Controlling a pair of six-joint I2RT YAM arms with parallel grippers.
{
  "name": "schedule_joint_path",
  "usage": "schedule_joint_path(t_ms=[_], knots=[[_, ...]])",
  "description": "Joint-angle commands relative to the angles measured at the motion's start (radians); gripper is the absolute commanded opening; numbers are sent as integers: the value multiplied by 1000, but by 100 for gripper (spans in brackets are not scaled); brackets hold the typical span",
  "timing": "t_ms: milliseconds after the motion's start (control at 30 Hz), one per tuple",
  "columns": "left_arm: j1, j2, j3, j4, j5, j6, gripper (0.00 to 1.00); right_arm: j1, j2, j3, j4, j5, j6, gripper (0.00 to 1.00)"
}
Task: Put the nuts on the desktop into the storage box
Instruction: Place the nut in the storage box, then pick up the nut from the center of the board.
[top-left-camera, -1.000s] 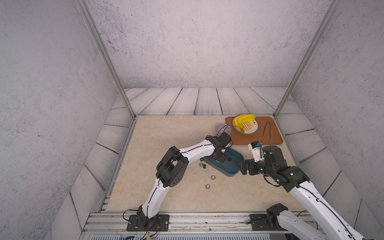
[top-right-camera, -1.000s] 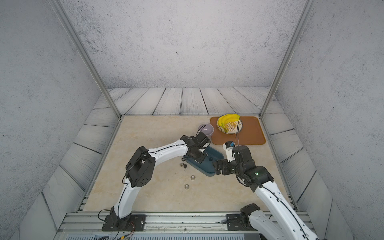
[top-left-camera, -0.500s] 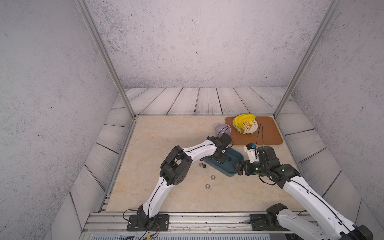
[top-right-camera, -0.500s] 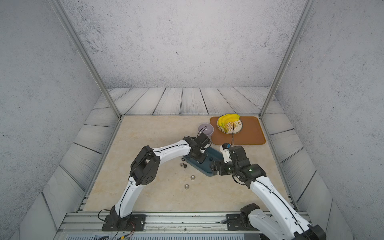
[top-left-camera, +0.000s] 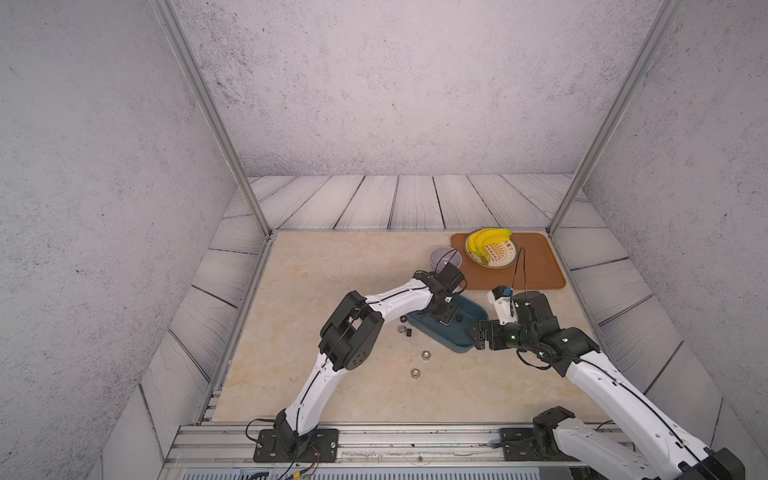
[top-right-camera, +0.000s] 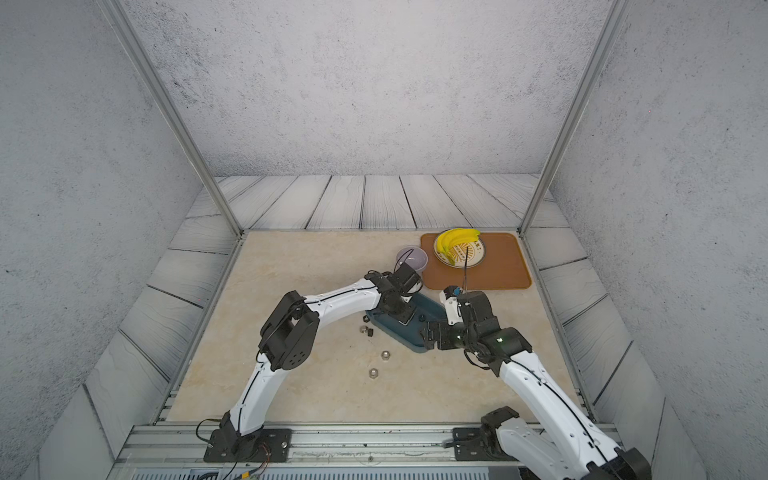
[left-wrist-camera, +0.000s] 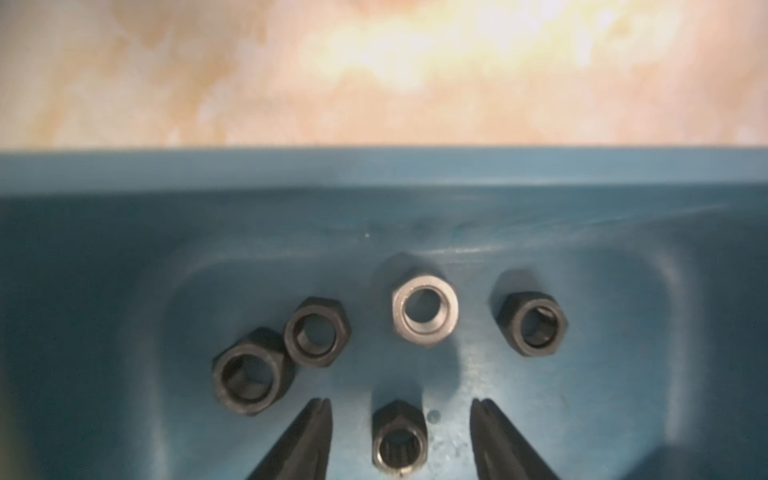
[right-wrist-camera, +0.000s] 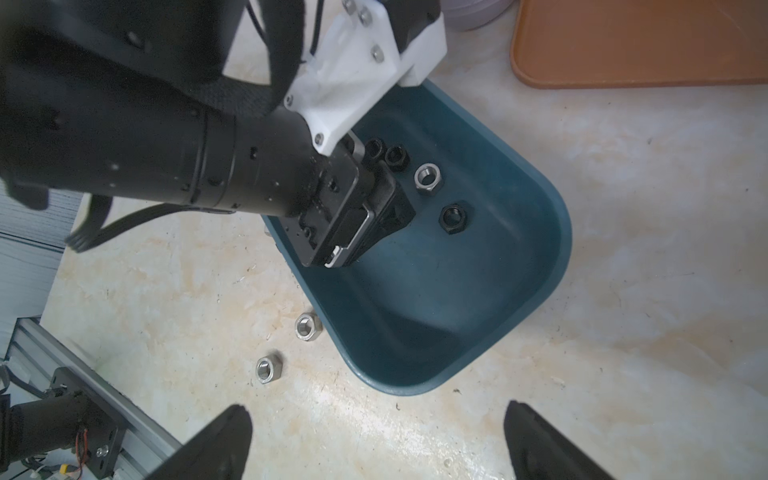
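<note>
Beige desk (top-left-camera: 332, 291): left claw (left-wrist-camera: 400, 401) spread astride black nut (left-wrist-camera: 399, 442) in storage box (right-wrist-camera: 457, 311) (arm (top-left-camera: 395, 299) covers part overhead); right claw (right-wrist-camera: 376, 407) spread.

Swung the right hand (right-wrist-camera: 375, 405) in toward the box (right-wrist-camera: 436, 299), up to its near corner, tips just short of the rim. Leaned the right arm forward and lower, bringing its rear joint (top-left-camera: 723, 461) into both top views. Parted the left hand (left-wrist-camera: 400, 401) inside the box, leaving a black nut (left-wrist-camera: 399, 438) lying free between the fingers (left-wrist-camera: 307, 436). Eased the left elbow (top-left-camera: 351, 328) slightly toward the box.
</note>
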Motion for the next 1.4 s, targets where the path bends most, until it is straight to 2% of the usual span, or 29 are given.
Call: schedule_joint_path(t_ms=[0, 200, 267, 333, 433, 500, 667, 700, 767, 933, 1000, 1067, 1167, 1367], knots=[[7, -96, -23, 17, 0, 1, 61, 1, -15, 30, -37, -18, -24, 99], [5, -229, -67, 19, 1, 13, 68, 3, -17, 139, -111, 45, -99, 99], [8, -284, -82, 7, -10, 19, 70, 2, -21, 167, -110, 35, -75, 99], [8, -347, -113, 6, -18, 21, 71, 3, -20, 196, -113, -59, -36, 99], [12, -456, -186, 24, -24, 18, 74, 1, -28, 218, -84, -265, -14, 99], [16, -531, -239, 29, -41, 12, 77, 1, -35, 204, -38, -344, 26, 99], [44, -750, -385, 22, -100, -24, 95, 17, 41, 226, -16, -509, 44, 99], [53, -792, -418, 27, -113, -40, 99, 28, 57, 233, -18, -500, 56, 99], [79, -891, -502, 37, -140, -82, 98, 75, 87, 261, -49, -434, 51, 99], [173, -1088, -645, -23, -126, -179, 98, 236, 175, 339, -172, -165, 1, 99], [208, -1153, -690, -49, -65, -190, 99, 292, 226, 367, -206, -72, -9, 99], [243, -1216, -737, -70, 43, -226, 98, 339, 290, 407, -251, 6, -10, 99], [266, -1301, -814, -81, 144, -310, 98, 388, 373, 468, -322, 71, -6, 99], [307, -1413, -940, -126, 248, -430, 98, 508, 507, 513, -342, 230, 24, 99]])
